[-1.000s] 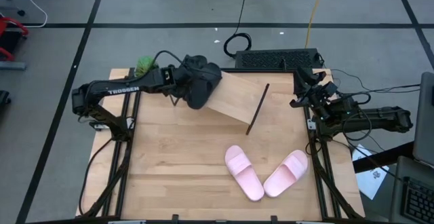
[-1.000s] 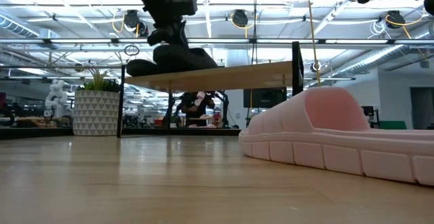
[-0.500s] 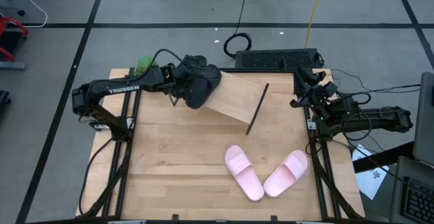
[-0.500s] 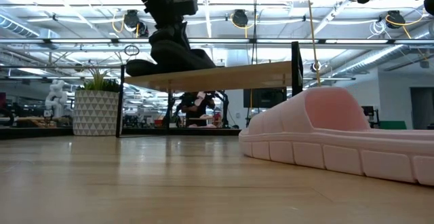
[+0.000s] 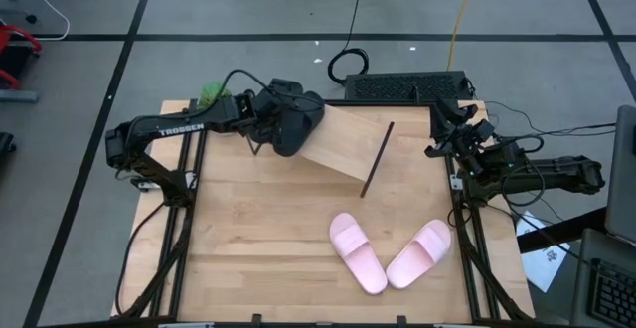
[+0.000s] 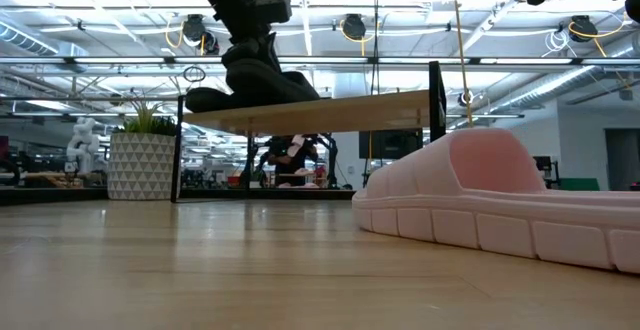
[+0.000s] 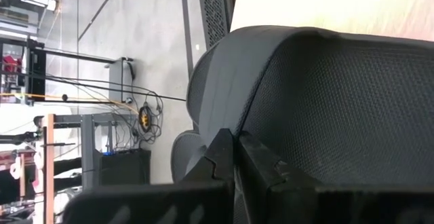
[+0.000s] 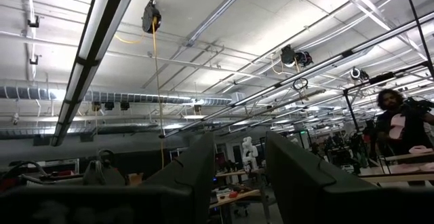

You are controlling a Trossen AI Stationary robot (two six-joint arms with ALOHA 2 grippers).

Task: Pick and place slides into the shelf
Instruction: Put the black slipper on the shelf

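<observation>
A black slide [image 5: 295, 121] sits tipped on the left end of the shelf [image 5: 348, 144], a slanted light-wood board at the table's far side. My left gripper [image 5: 268, 109] is at it with its fingers shut. In the low view the slide [image 6: 265, 75] stands on the board [image 6: 330, 110] under the gripper [image 6: 250, 30]. A second dark rounded form [image 7: 182, 157] shows beyond it. Two pale pink slides [image 5: 356, 253] [image 5: 419, 253] lie soles down on the table's near right. My right gripper [image 5: 444, 131] waits open at the right edge, pointing up. My left gripper comes slanting down from the table's left. Its shut fingertips [image 7: 224, 149] meet the black slide where the smooth strap [image 7: 224, 81] borders the textured surface [image 7: 339, 108]. No gap shows between the fingers, and I cannot tell whether they pinch anything. The slide rests on the shelf.
A black rod [image 5: 378, 159] of the shelf's frame crosses the board's right part. A black perforated panel lies beyond the far edge and a green thing [image 5: 211, 94] at the far left corner. Bare tabletop [image 5: 258, 229] lies near left. A person [image 8: 400, 122] stands in the room.
The black slide has tipped on the shelf's left end: in the low view its part under my left gripper stands higher than a second ago. The gripper stays at the slide with its fingers shut.
</observation>
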